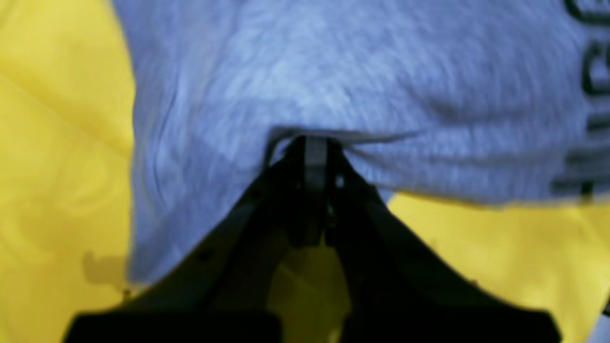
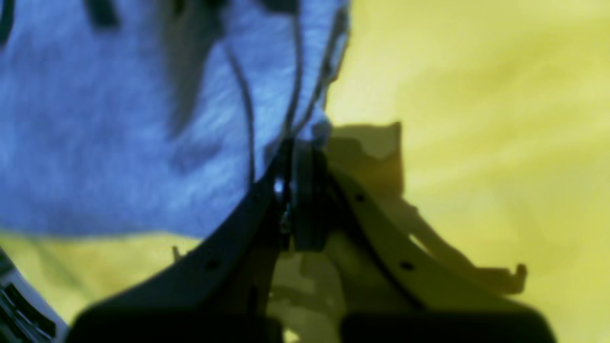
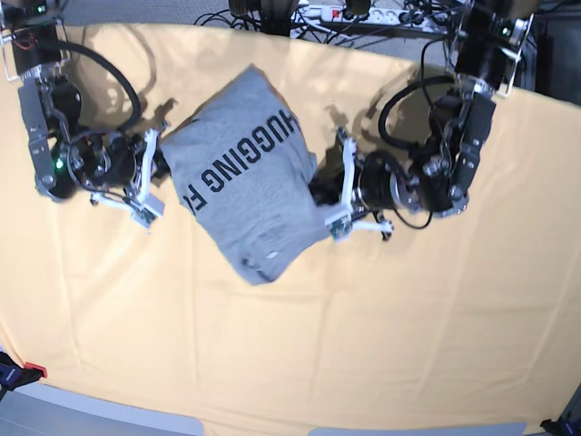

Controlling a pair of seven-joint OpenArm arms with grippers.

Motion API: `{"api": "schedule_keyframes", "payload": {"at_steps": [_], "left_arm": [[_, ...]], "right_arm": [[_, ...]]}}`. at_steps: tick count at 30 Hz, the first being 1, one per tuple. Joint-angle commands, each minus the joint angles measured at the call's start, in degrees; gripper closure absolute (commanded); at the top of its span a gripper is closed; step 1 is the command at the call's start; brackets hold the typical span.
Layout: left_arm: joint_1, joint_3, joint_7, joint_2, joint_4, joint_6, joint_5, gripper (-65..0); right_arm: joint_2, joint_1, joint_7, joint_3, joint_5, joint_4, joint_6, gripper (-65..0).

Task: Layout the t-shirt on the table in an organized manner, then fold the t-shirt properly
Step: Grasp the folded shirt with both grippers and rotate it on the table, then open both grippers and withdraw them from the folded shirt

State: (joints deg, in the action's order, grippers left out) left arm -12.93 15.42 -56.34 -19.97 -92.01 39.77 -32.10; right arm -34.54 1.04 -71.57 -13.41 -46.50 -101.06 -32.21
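Your grey t-shirt (image 3: 241,173) hangs stretched between the two arms above the yellow tabletop (image 3: 408,327), toward its far side. Black capital lettering on the shirt faces the base camera, running diagonally. The cloth is bunched and partly doubled over, with a rounded fold sagging down at its lower end, the part nearest the front of the tabletop.

Your left pincer (image 1: 314,143) sits at the shirt's edge on the base view's right. Its jaws are pressed together on a pinch of grey fabric, and the cloth puckers into wrinkles where they bite. The lettering shows at the far right of that wrist view.

Your right pincer (image 2: 298,145) is at the opposite edge of the shirt, on the base view's left. Its jaws are likewise clamped together on the shirt's edge, beside a seam or hem line. Its shadow falls on the tabletop just beyond the shirt.

Both wrist views are blurred.
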Motion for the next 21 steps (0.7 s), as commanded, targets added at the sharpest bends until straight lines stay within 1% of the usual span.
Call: {"api": "schedule_keyframes", "payload": {"at_steps": [1, 4, 7, 8, 10, 12, 13, 15, 16, 17, 19, 21], "left_arm": [[-2.58, -0.33, 2.21, 0.33, 1.36, 0.23, -0.70, 0.0], [-6.25, -0.33, 3.67, 1.42, 7.39, 0.23, -0.81, 0.0], [-9.31, -0.33, 2.73, 1.53, 9.18, 0.23, -0.96, 0.0], [-10.60, -0.37, 1.18, 1.51, 8.90, 0.23, -1.29, 0.0], [-13.42, -0.83, -3.98, 1.51, 7.80, 0.23, -3.69, 0.0], [-15.91, -2.19, -9.62, 1.33, 6.32, -0.96, -7.76, 0.0], [-16.79, -3.28, -11.82, 0.81, 5.68, -1.29, -10.29, 0.0], [-17.40, -6.10, -14.25, -0.90, 4.81, -1.22, -16.09, 0.0], [-17.38, -7.87, -14.95, -1.75, 4.66, -1.22, -18.95, 0.0], [-17.25, -9.94, -15.96, -2.58, 4.63, -1.22, -22.12, 0.0], [-17.00, -14.19, -18.60, -3.85, 4.66, -1.20, -28.39, 0.0], [-16.81, -18.10, -20.74, -4.98, 4.74, -0.92, -33.22, 0.0]], "right_arm": [[-1.53, -0.50, -0.17, 0.35, -0.17, -2.16, 0.68, 0.0], [-2.14, -4.17, -0.09, 0.76, 0.44, -7.32, 1.84, 0.0], [-2.14, -7.63, -0.09, 2.03, 0.44, -12.37, 1.84, 0.0], [-2.14, -8.48, -0.07, 2.75, 0.46, -13.62, 1.79, 0.0], [-2.14, -9.70, -0.04, 4.74, 0.50, -14.88, 1.79, 0.0], [-1.99, -10.08, 0.44, 7.63, 0.74, -15.06, 1.88, 0.0], [-1.64, -10.08, 1.07, 9.25, 2.08, -15.06, 2.64, 0.0], [-0.50, -10.10, 3.26, 12.44, 5.90, -15.04, 5.11, 0.0], [0.20, -10.25, 4.22, 13.90, 7.04, -15.02, 6.40, 0.0], [0.83, -10.49, 5.27, 15.13, 7.54, -15.02, 6.95, 0.0], [1.57, -11.54, 8.28, 16.13, 6.75, -14.71, 6.29, 0.0], [2.08, -11.96, 11.26, 15.58, 3.93, -12.81, 2.58, 0.0]]}}
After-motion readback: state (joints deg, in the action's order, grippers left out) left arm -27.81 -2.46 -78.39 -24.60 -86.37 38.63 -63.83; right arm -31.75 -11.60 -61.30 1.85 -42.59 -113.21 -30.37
